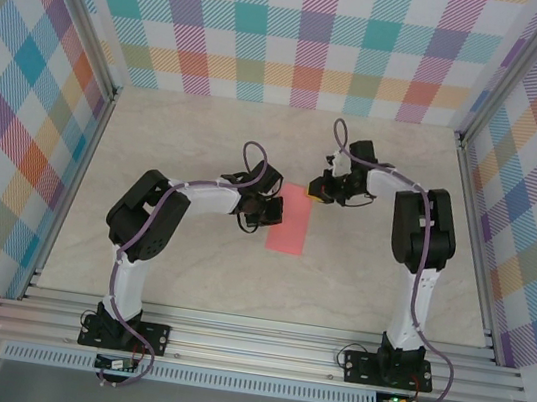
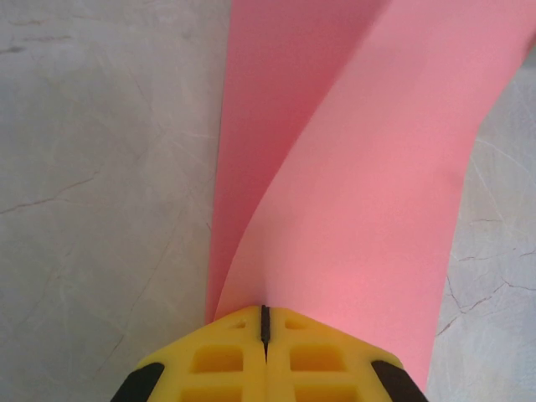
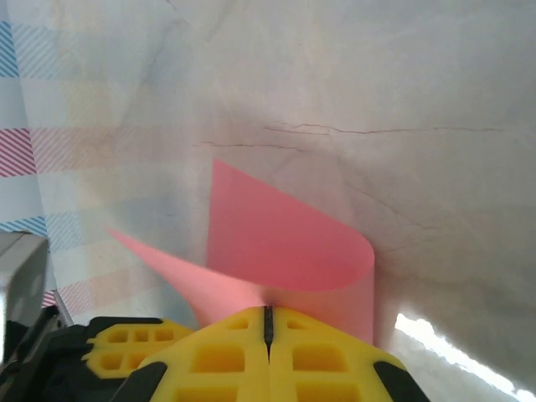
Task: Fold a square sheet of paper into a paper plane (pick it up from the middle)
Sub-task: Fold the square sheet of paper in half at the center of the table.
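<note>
Was shut in on three sides by checked panels [image 1: 313, 36], striped in teal, orange, purple, pink and yellow on white. Was floored with a pale, marble-look tabletop [image 1: 186, 280], veined with thin dark cracks. Was framed by slanting aluminium posts [image 1: 79, 16] at the back corners and ribbed aluminium rails [image 1: 257, 346] along the near edge. Was lit evenly and softly, with only faint shadows. Caught one bright patch of glare [image 3: 435, 335] low on the stone pattern.
</note>
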Controlling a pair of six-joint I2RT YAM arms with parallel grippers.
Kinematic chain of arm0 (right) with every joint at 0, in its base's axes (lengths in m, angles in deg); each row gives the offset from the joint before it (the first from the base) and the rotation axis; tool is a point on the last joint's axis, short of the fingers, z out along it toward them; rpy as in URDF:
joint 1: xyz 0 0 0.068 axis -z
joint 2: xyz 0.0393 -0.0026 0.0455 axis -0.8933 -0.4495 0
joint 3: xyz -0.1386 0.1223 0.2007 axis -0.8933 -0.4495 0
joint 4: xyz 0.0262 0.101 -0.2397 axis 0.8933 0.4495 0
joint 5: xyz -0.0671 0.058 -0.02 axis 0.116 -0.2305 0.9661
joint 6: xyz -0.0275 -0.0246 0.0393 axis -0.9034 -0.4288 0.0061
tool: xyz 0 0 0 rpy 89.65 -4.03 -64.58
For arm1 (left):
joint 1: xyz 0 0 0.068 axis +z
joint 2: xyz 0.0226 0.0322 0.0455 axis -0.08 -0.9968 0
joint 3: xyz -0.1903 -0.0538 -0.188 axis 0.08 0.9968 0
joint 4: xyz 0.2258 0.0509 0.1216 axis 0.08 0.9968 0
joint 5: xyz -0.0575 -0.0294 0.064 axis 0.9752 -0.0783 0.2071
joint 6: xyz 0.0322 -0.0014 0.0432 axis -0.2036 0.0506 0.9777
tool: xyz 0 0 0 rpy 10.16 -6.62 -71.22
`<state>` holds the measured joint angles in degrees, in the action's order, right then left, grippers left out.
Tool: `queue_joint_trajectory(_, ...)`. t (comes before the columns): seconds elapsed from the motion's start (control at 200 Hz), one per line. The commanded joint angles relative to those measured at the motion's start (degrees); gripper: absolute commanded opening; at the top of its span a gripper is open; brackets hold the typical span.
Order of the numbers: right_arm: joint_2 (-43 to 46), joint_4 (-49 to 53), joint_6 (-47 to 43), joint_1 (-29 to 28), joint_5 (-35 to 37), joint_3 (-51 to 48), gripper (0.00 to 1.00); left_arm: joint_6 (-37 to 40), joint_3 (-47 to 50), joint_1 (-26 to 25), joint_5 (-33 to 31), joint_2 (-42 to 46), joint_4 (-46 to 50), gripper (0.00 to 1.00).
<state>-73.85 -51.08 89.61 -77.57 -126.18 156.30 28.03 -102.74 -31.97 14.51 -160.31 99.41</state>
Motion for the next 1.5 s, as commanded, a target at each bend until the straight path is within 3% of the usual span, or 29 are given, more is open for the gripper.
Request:
queue_joint_trajectory(0.0, -2.8, 0.0, -0.2, 0.2, -1.6, -0.7, 0.00, 1.3, 1.6, -1.0, 0.3, -2.1, 6.1, 0.00)
queue_joint_trajectory(0.235, -4.1, 2.7, -1.9, 0.2, 1.1, -0.1, 0.00, 1.3, 1.3, -1.0, 0.5, -2.0, 6.5, 0.00)
queue_joint_trajectory(0.675, -5.5, 8.5, -0.9, 1.1, -1.3, 8.9, 0.00, 1.5, 1.1, -1.0, 0.4, -1.9, 6.8, 0.00)
queue_joint_trajectory(1.12, -10.3, 9.1, -0.8, 1.2, 0.4, 8.1, 0.01, 1.2, 1.0, -1.0, 0.7, -2.2, 6.4, 0.00)
queue_joint_trajectory(1.495, -7.4, 12.6, -0.7, 1.7, 0.1, 13.8, 0.01, 1.4, 0.9, -1.0, 0.7, -2.5, 6.5, 0.00)
